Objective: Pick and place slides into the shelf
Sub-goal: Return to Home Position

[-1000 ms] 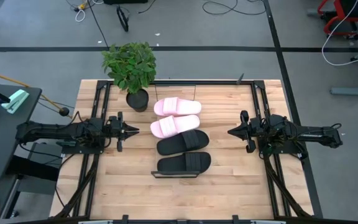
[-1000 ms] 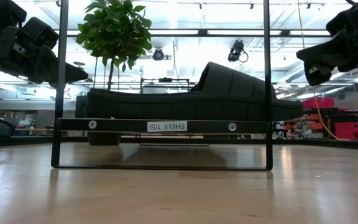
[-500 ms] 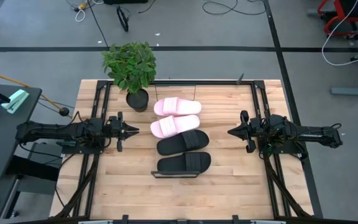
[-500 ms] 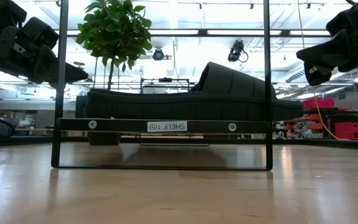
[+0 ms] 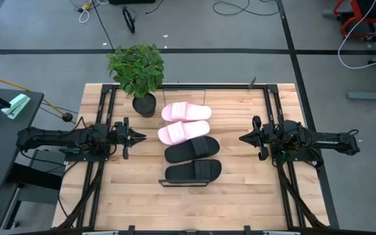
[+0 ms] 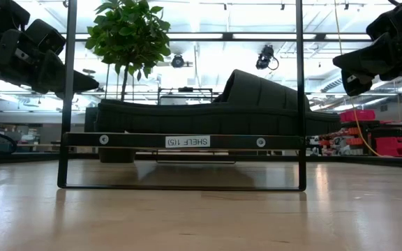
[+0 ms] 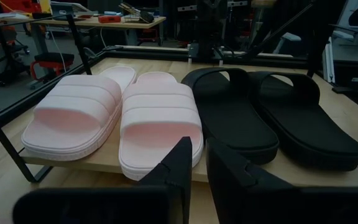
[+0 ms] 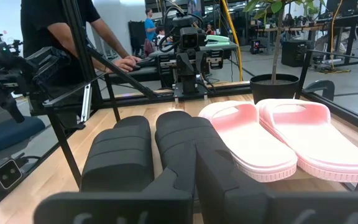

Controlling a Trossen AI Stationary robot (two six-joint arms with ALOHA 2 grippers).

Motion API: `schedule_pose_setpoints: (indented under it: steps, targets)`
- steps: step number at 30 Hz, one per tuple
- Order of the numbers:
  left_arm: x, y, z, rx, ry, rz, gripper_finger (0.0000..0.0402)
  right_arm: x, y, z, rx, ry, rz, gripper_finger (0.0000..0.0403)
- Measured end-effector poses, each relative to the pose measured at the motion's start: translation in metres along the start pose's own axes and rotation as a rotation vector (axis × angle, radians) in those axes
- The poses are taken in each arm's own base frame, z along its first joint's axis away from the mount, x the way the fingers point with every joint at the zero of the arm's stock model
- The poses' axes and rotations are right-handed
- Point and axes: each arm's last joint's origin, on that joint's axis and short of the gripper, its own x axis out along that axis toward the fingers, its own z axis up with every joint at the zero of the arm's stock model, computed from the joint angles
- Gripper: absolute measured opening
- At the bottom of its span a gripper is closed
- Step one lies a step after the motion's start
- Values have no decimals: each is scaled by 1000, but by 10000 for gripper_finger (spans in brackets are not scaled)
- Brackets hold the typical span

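low view shows one black slide, hiding the rest; left fingers part open, right fingers closed.

Potted plant stands on the wooden table

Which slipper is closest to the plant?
The pink slide at the row's end, beside the plant pot; the other pink slide and both black slides lie farther off.
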Motion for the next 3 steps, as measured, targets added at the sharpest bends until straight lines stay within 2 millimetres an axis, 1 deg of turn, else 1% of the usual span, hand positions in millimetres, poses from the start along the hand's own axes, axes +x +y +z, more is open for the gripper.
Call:
schedule_pose_setpoints:
  steps: [3]
  targets:
    - [0, 0, 0, -1, 0, 0, 51, 0, 0, 0, 0, 0, 0, 13]
